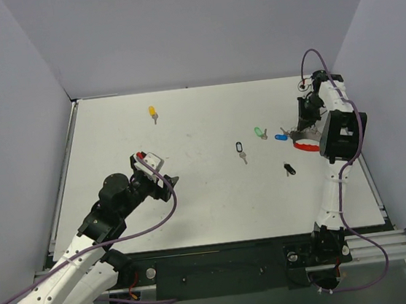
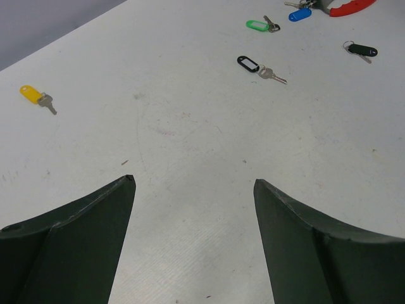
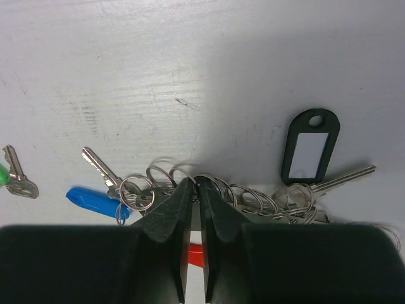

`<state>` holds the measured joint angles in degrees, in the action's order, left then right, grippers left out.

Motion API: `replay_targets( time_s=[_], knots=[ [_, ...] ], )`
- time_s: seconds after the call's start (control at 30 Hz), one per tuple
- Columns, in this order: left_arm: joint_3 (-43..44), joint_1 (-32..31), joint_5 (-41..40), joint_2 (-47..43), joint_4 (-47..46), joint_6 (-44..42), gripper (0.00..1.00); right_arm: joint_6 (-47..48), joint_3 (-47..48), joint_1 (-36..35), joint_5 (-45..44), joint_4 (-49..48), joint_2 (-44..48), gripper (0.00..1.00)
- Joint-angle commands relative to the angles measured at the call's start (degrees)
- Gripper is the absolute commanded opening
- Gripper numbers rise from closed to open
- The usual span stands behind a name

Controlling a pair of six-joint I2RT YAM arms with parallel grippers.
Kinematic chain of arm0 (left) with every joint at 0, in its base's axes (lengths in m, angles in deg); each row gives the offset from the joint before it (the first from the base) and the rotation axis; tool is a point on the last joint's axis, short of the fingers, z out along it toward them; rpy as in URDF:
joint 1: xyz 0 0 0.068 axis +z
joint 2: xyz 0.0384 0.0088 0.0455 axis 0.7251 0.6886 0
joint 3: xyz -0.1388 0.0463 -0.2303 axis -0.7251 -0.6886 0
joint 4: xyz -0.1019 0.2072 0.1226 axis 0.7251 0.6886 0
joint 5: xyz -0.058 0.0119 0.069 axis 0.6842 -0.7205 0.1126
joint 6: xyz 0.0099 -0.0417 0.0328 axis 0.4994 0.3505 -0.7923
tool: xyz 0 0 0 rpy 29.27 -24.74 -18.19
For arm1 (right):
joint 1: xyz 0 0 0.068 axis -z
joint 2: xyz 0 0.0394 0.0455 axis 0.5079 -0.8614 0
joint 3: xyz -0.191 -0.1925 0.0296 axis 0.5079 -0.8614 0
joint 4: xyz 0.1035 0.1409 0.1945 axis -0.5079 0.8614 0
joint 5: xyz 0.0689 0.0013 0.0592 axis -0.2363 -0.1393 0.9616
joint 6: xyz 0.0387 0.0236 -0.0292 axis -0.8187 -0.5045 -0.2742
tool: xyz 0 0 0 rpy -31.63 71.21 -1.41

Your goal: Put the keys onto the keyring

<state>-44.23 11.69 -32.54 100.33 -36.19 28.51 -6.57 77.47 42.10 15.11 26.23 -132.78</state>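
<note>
The red keyring [image 1: 305, 145] lies at the right of the table, with a row of silver rings [image 3: 253, 199] on it. My right gripper [image 3: 197, 182] stands over it [image 1: 302, 132], jaws pinched on the ring row, with red [image 3: 195, 253] showing between them. A blue key [image 1: 281, 137] touches the rings [image 3: 95, 201]. A green key [image 1: 260, 132], a black key [image 1: 288, 168] and a yellow key [image 1: 153, 113] lie loose. My left gripper [image 1: 166, 185] is open and empty above bare table [image 2: 193, 180], far from the keys.
A black-outlined key tag with a silver key [image 1: 240, 150] lies mid-table. A second such tag [image 3: 309, 149] hangs on the ring bundle. Grey walls enclose the table on three sides. The right arm's cable [image 1: 313, 59] loops by the far right corner.
</note>
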Motion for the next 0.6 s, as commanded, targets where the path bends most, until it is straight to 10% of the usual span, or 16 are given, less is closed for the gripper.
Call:
replay_targets(
  time_s=[0.0, 0.57],
  knots=[
    [0.05, 0.24, 0.61, -0.15, -2.47, -0.67, 0.86, 1.24, 0.8, -0.24, 2.0, 2.24, 1.58, 0.07],
    [0.05, 0.24, 0.78, -0.33, -2.47, -0.93, 0.86, 1.85, 0.72, 0.12, 1.92, 1.71, 3.43, 0.08]
  ],
)
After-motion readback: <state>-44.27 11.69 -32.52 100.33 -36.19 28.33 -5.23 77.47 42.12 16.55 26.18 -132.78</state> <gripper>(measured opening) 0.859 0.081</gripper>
